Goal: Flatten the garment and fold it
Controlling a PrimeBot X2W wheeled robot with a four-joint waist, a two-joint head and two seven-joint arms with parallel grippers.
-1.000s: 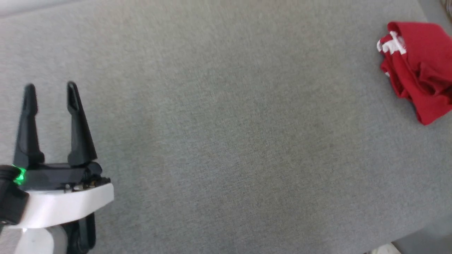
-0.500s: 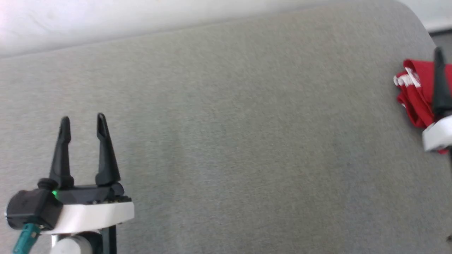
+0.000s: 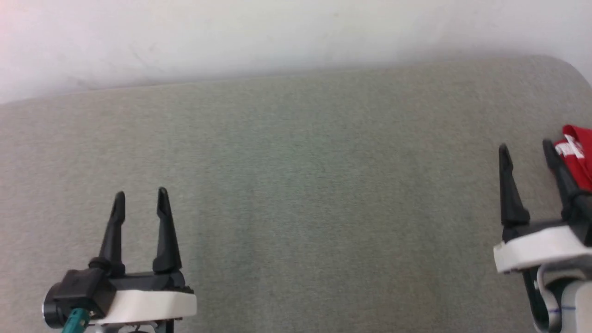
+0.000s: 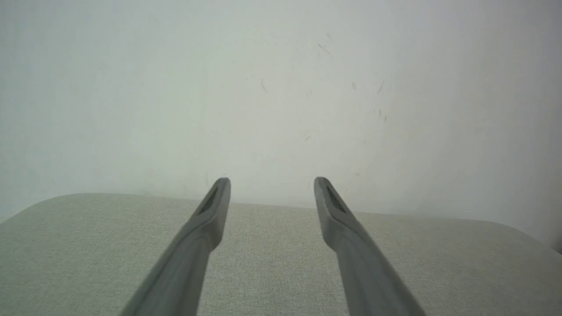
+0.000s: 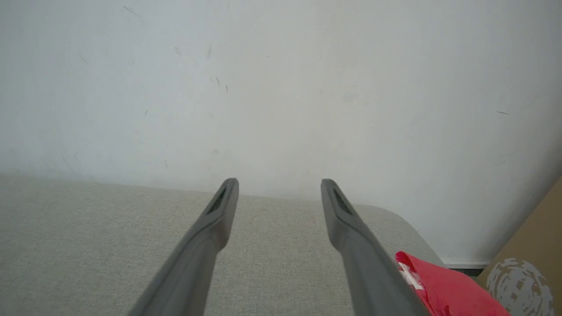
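The garment (image 3: 579,155) is a bunched heap of bright red cloth with a white band, lying at the far right edge of the grey padded surface (image 3: 296,185). In the right wrist view the garment (image 5: 443,289) lies low on the right, just beside the right finger. My right gripper (image 3: 526,147) is open, empty, and hovers immediately left of the heap; its outer finger partly covers the cloth. My left gripper (image 3: 140,196) is open and empty at the lower left, far from the cloth. Both grippers, left (image 4: 271,181) and right (image 5: 279,182), point toward the pale wall.
A pale wall (image 3: 277,37) rises behind the surface's far edge. The surface's right corner (image 3: 573,69) is rounded. A brown cardboard box (image 5: 531,254) with a pale print stands on the floor beyond that corner.
The head camera has tilted up, so the wall now shows and the garment has slid to the right edge. My right gripper has come into view beside the garment.
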